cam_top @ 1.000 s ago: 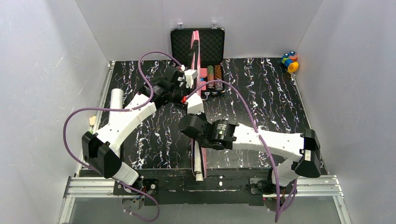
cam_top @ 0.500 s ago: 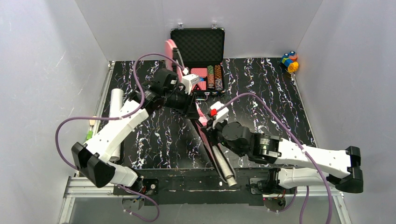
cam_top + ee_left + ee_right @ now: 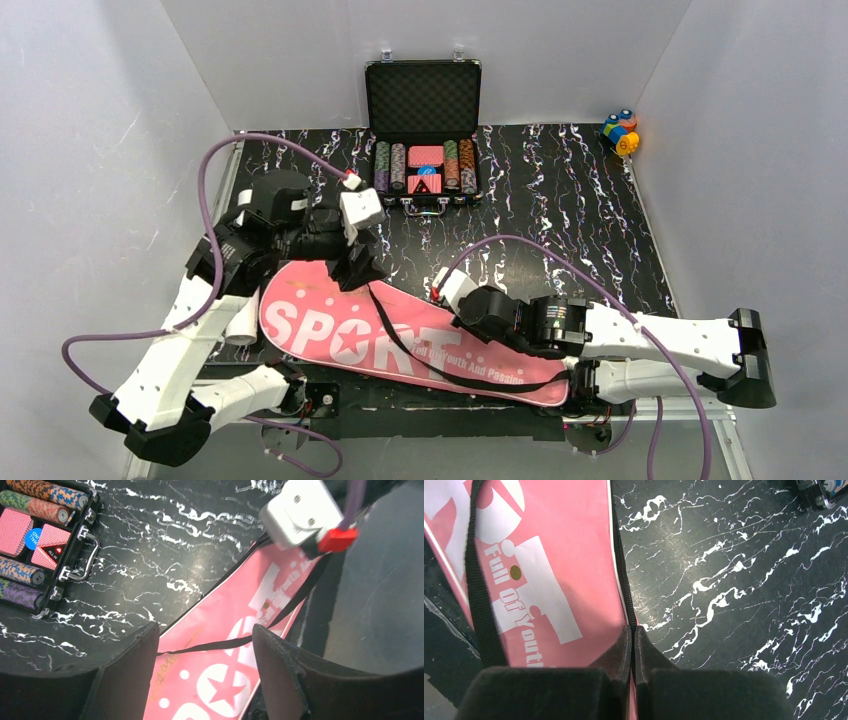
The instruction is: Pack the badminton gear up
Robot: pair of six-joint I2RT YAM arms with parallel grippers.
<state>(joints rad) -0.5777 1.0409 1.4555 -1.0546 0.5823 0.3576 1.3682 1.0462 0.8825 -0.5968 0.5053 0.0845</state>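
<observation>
Left fingers point(image 3: 125, 675) apart, empty; right fingers point(image 3: 616, 657) pinch pink cover point(image 3: 559, 540) edge; case point(image 3: 423, 95) open, chips point(image 3: 397, 165) inside.

Matt pink fabric cover point(image 3: 330, 325) with woven black strap point(image 3: 478, 595); glossy marbled black tabletop point(image 3: 734, 580).

Pink cover point(image 3: 430, 350) on a black, white-veined worktop point(image 3: 560, 220)

White "SPORT" lettering and stars are showing under the cover's black strap point(image 3: 477, 580); the black case point(image 3: 423, 95) is displaying chips point(image 3: 390, 165) striped green, purple and orange; the toy point(image 3: 620, 133) is showing blue, orange, yellow.
</observation>
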